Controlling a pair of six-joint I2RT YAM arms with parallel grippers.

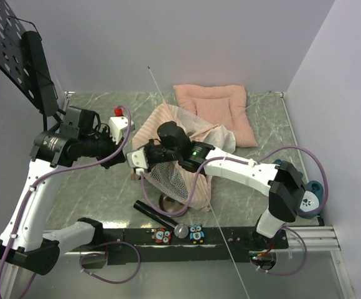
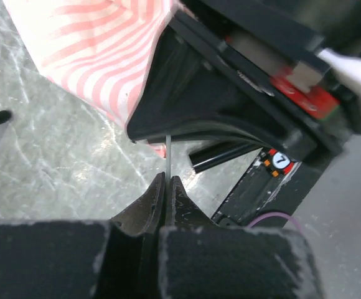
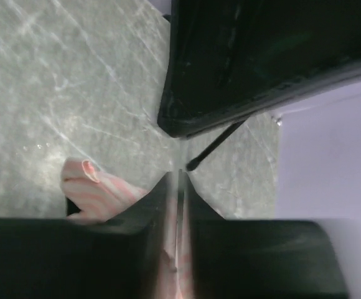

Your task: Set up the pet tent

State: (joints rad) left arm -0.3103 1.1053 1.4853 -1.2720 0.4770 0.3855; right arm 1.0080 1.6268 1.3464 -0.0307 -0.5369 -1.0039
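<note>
Top external view: the pet tent (image 1: 155,124) is a crumpled heap in the middle of the table (image 1: 99,187), stripes and mesh all bunched up, with both arms meeting at its left edge. Left gripper (image 2: 167,182) is pinched tight on a thin white pole (image 2: 168,159) just under the fabric. Right gripper (image 3: 179,180) is squeezed down to a sliver too, apparently on the same pole. The pink cushion (image 1: 215,106) lies behind the tent and a black tube (image 1: 155,213) in front.

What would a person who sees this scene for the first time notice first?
A crumpled pink-and-white striped fabric tent lies mid-table. The left gripper and the right gripper meet at its left edge, both shut on a thin white pole. A plain pink quilted cushion lies just behind it.
</note>
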